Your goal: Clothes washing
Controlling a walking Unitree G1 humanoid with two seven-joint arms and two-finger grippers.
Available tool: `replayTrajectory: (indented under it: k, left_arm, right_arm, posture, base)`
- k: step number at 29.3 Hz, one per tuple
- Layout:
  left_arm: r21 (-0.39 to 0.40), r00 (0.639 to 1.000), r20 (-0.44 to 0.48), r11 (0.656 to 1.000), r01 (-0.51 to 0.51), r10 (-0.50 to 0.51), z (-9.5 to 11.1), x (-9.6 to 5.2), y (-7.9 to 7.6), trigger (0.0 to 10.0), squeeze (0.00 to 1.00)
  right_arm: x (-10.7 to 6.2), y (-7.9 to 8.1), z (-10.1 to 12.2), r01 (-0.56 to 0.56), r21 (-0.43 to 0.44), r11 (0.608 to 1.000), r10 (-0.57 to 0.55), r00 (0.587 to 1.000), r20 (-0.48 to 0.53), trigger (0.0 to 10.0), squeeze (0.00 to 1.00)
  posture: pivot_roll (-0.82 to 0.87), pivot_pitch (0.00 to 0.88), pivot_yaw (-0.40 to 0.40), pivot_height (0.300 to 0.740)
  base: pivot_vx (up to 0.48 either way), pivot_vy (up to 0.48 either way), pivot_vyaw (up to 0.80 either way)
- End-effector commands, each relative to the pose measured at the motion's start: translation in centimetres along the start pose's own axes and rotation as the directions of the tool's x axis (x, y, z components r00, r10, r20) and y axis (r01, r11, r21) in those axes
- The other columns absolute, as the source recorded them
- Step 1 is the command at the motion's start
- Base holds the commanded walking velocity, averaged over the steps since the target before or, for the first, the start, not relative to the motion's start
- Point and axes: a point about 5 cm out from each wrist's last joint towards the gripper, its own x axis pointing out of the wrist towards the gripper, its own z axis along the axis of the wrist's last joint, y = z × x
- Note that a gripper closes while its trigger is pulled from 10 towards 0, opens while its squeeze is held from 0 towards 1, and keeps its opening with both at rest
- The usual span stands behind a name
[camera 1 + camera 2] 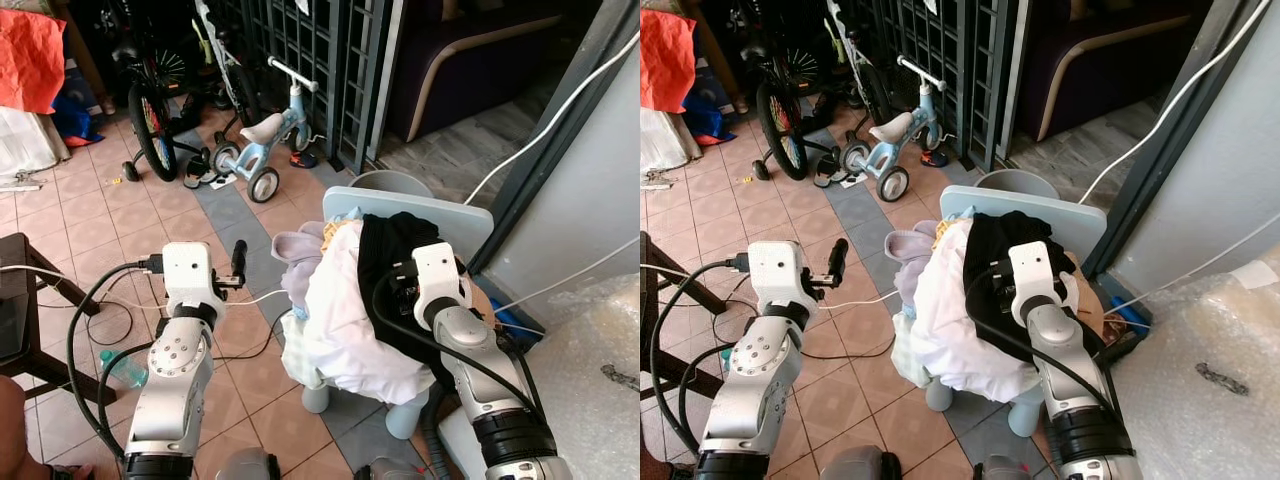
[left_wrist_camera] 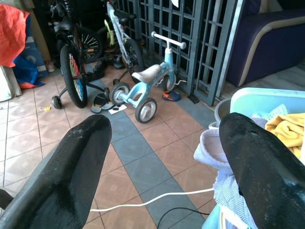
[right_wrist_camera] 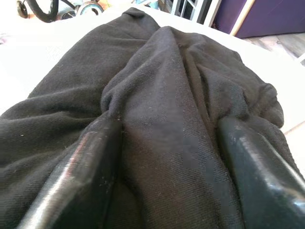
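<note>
Right gripper (image 3: 164,138) jaws spread wide, pressed into the black garment (image 3: 171,95) bunched between them atop the chair's clothes pile (image 1: 340,320), and closing could drag the white clothes off too, while the left gripper (image 2: 164,157), open beside the pile, looks toward a tricycle (image 2: 145,83).

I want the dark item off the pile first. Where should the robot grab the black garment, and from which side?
Best at the raised fold of the black garment on top of the pile, coming down from above. The right gripper already has its open fingers pressed in on either side of that ridge, so closing should pinch it.
</note>
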Motion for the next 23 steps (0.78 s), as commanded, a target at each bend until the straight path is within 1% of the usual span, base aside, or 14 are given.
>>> replayTrajectory:
  k: [1, 5, 8, 11, 17, 22, 23]
  left_arm:
    - [0.007, 1.0, 0.005, 1.0, 0.001, -0.001, 0.1, 0.3, 0.1, 10.0, 0.0]
    - [0.005, 1.0, 0.005, 1.0, -0.002, 0.002, 0.1, 0.3, 0.1, 10.0, 0.0]
    - [-0.002, 1.0, -0.003, 1.0, -0.004, 0.004, -0.2, 0.1, -0.1, 10.0, 0.0]
    - [-0.001, 1.0, -0.006, 1.0, 0.003, -0.003, -0.3, 0.0, -0.3, 10.0, 0.0]
    - [-0.001, 1.0, -0.004, 1.0, 0.007, -0.007, -0.3, 0.2, -0.4, 10.0, 0.0]
    - [0.0, 1.0, -0.006, 1.0, 0.007, -0.007, -0.3, 0.2, -0.5, 10.0, 0.0]
    - [-0.004, 1.0, -0.009, 1.0, 0.004, -0.004, -0.4, 0.2, -0.6, 10.0, 0.0]
  right_arm:
    - [0.0, 0.5, -1.2, -0.032, 0.01, 0.999, 0.033, 0.997, -0.067, 0.0, 0.0]
    - [0.0, 0.7, -1.3, -0.057, 0.015, 0.998, 0.058, 0.995, -0.075, 0.0, 0.0]
    - [-0.3, 1.4, -1.9, -0.113, 0.02, 0.993, 0.114, 0.988, -0.104, 0.0, 0.0]
    - [-0.4, 1.6, -2.1, -0.122, 0.02, 0.992, 0.124, 0.986, -0.11, 0.0, 0.0]
    - [-0.6, 2.2, -2.1, -0.152, 0.033, 0.988, 0.155, 0.982, -0.106, 0.0, 0.0]
    - [-0.7, 2.3, -2.0, -0.163, 0.048, 0.985, 0.167, 0.981, -0.101, 0.0, 0.0]
    - [-0.7, 2.2, -1.8, -0.165, 0.059, 0.985, 0.169, 0.982, -0.083, 0.0, 0.0]
  posture:
    - [0.01, 0.042, 0.024, 0.74]
    - [0.01, 0.04, 0.027, 0.74]
    - [0.0, 0.038, 0.026, 0.74]
    - [0.0, 0.037, 0.026, 0.74]
    - [-0.01, 0.036, 0.024, 0.74]
    - [-0.01, 0.035, 0.025, 0.74]
    - [-0.01, 0.036, 0.027, 0.74]
  base:
    - [0.0, 0.0, 0.0]
    - [0.0, 0.0, 0.0]
    - [0.0, 0.0, 0.0]
    - [0.0, 0.0, 0.0]
    - [0.0, 0.0, 0.0]
    - [0.0, 0.0, 0.0]
    - [0.0, 0.0, 0.0]
